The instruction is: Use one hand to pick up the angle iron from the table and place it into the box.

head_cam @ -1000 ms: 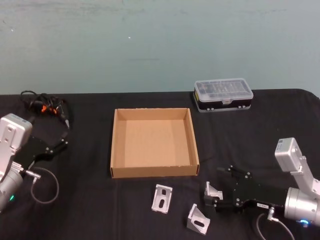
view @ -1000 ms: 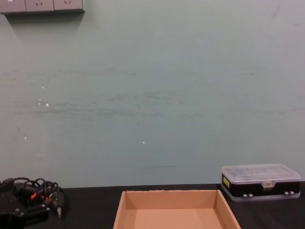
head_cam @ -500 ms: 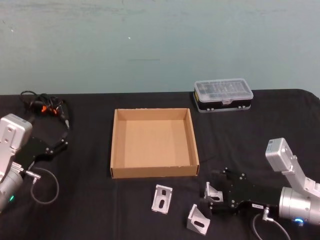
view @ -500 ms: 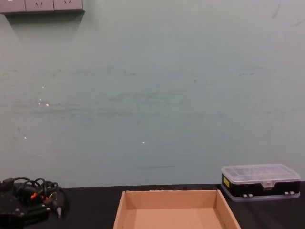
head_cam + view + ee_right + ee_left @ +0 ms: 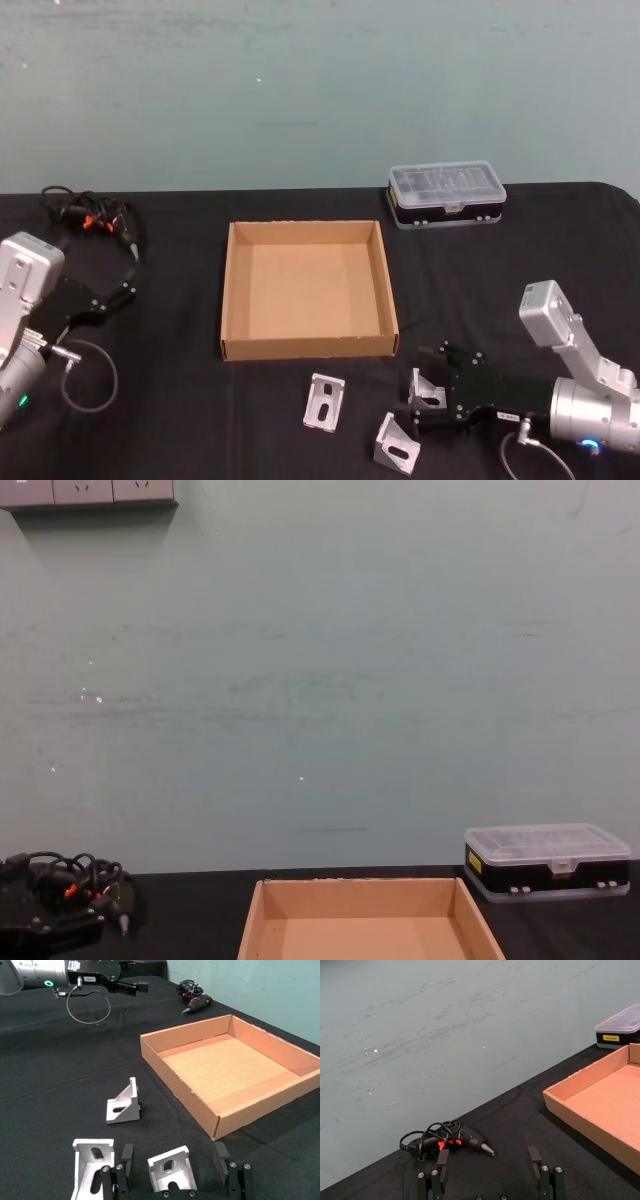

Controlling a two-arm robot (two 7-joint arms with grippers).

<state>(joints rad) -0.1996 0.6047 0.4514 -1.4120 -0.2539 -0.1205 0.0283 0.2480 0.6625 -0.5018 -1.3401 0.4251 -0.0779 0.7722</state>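
Angle iron, a silver slotted metal bracket (image 5: 169, 1170), is sitting on the matte black worktop (image 5: 180, 400), just in front of the right front corner of the shallow tan cardboard box (image 5: 305, 347). I'm seeing the right hand (image 5: 173, 1154) straddling it, fingers apart and not touching it. Left hand (image 5: 488, 1156) is hovering far left, fingers also apart.

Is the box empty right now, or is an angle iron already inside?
Empty. The box shows bare cardboard floor in head and right wrist views; three angle irons lie outside on the table.
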